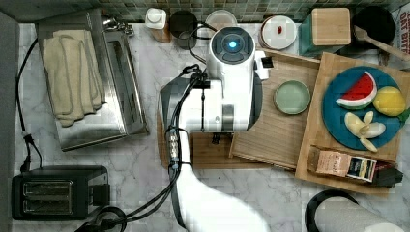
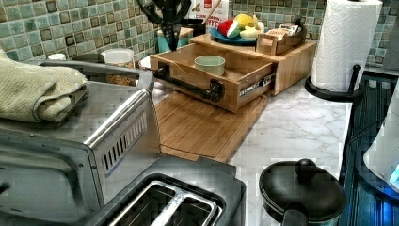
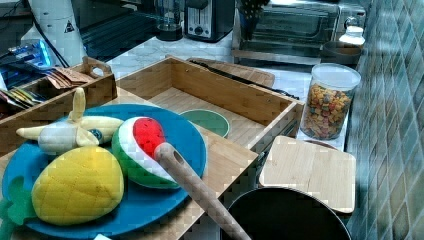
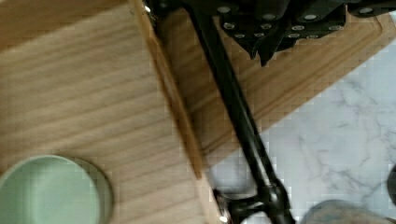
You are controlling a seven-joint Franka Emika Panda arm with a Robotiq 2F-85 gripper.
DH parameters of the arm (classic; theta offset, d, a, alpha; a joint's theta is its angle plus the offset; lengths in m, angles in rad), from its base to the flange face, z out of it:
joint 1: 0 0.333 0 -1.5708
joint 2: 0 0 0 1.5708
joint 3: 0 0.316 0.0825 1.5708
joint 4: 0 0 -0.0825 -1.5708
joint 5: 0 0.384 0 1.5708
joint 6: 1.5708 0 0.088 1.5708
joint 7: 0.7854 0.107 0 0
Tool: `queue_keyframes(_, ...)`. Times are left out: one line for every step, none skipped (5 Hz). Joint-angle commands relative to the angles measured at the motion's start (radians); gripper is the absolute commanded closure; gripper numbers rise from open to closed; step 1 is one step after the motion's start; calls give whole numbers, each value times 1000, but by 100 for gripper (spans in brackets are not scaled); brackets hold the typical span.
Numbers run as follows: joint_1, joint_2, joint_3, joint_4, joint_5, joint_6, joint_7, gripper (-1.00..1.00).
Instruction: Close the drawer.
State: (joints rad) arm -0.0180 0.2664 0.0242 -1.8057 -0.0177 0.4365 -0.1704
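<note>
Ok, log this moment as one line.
drawer: open | green bowl: inside drawer | tool: above handle bar | task: not done

White-grey marbled counter (image 1: pixel 145 159), backed by a wall of small green-teal tiles (image 2: pixel 56 28). Toaster oven (image 1: pixel 92 82) with a folded towel (image 1: pixel 72 77) on top at the top view's left; black toaster (image 1: pixel 58 192) below it. Paper towel roll (image 2: pixel 347 42) on a black stand at the left view's right.

Open drawer (image 2: pixel 221 82) fronts bare cutting board (image 2: pixel 202 127); toaster oven (image 2: pixel 70 141) crowds beyond.
</note>
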Motion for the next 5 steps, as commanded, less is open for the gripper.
queue_keyframes(58,-49,42,-8,-25,124,-82,100)
queue_keyframes(44,11,54,0,-66,134,-115,100)
queue_keyframes(60,53,53,-4,-117,125,-134,100)
queue_keyframes(49,60,57,-54,-124,154,-192,100)
queue_keyframes(49,69,50,-81,-151,175,-223,100)
